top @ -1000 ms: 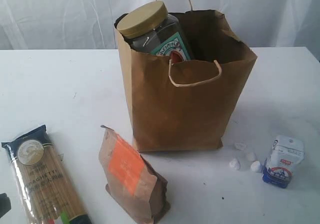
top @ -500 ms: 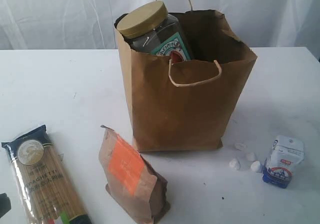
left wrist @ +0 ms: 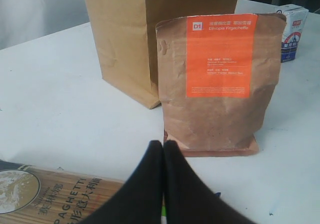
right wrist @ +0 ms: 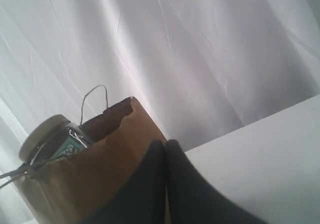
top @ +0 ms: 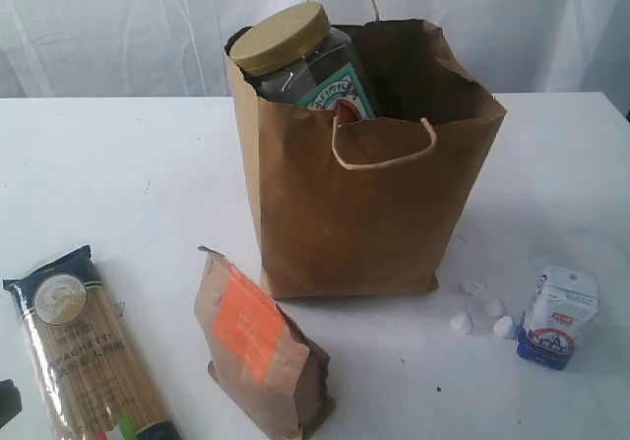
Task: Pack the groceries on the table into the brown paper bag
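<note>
The bag [top: 364,204] stands upright, mouth open, at the centre of the table [top: 118,184]. The jar [top: 305,61] is already inside at the bag's far left, its lid above the rim. Three items remain outside. The pouch [top: 261,346] stands just near of the bag's near-left corner, the spaghetti [top: 84,351] lies flat at the near left, and the packet [top: 558,317] stands near right, with small white lumps [top: 482,312] between it and the bag. The pouch is judged soft-sided and moderately light, with loose contents that will shift. Its paper should give fair friction, and a grip across the upper body, under the folded top, looks soundest. The spaghetti is judged long, brittle and film-wrapped, hence slippery, and it wants a hold at mid-length. The packet appears small and light, and a grip across its narrow sides should do. The left gripper [left wrist: 163,145] sits well above the spaghetti's blue end, facing the pouch but apart from it, jaws pressed together with nothing between them. The right gripper [right wrist: 165,145] is raised beside the bag's upper edge, jaws likewise clenched on nothing. Whether it touches the bag cannot be told.
</note>
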`<state>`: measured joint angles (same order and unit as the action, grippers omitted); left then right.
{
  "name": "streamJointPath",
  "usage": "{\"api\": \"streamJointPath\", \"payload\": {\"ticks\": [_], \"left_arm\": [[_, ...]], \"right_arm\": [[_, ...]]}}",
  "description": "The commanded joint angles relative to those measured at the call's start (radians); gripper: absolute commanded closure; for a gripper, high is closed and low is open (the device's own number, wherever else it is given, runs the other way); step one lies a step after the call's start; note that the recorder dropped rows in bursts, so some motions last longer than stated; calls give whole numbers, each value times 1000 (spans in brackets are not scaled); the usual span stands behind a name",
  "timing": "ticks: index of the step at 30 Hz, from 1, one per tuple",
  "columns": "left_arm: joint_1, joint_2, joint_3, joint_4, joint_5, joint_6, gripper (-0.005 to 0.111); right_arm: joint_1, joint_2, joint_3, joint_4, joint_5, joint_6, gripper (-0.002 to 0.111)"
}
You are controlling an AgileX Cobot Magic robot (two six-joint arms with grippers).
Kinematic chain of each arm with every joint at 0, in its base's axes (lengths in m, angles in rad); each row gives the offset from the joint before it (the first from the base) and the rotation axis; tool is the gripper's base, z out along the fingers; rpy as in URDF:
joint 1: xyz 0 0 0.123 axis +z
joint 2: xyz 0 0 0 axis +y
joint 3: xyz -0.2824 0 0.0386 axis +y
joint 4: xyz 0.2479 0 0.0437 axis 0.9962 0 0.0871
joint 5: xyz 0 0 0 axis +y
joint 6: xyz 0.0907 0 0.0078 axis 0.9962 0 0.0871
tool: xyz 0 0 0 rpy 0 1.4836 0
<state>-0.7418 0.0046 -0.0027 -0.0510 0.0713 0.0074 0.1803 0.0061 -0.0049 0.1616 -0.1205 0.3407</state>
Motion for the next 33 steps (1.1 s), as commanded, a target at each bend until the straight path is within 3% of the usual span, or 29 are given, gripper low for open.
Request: {"api": "streamJointPath", "payload": {"ticks": [1,5,12,23,33], "left_arm": [[1,-5,3,-1,5,1,107],[1,-5,3,-1,5,1,107],[1,-5,3,-1,5,1,107],[1,-5,3,-1,5,1,107],[1,-5,3,-1,5,1,107]], "right_arm": [[-11,-6,5,5,-25,79,108],[-11,-6,5,5,-25,224,108],[-2,-6,-49,-9,121,176,108],[40,59,-274,28,505,-260,108],[48,510,-496,125,814,-640,108]]}}
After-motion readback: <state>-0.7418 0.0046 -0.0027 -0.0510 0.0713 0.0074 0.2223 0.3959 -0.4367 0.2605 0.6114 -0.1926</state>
